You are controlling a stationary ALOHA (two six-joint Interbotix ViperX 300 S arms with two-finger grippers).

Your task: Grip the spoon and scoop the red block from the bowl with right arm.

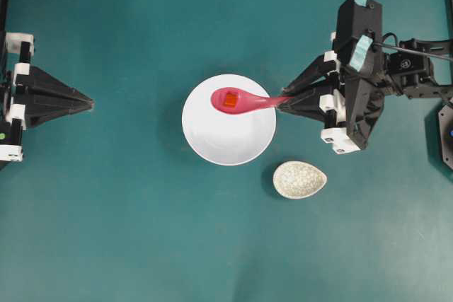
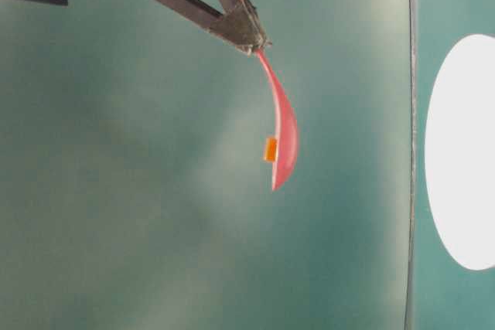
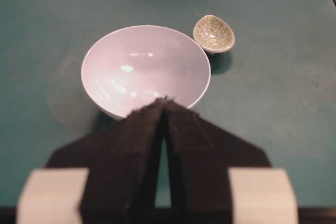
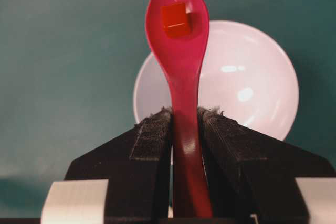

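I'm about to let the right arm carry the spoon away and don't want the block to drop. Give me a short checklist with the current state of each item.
1. Right gripper shut on the spoon handle: ok.
2. Block sitting in the scoop: ok.
3. Scoop lifted clear of the bowl: ok; the left wrist view shows the bowl empty.
4. Scoop level: cannot tell; the table-level view is turned sideways.
5. Left gripper shut and parked away from the bowl: ok.
6. Small dish beside the bowl, apart from the spoon: ok.
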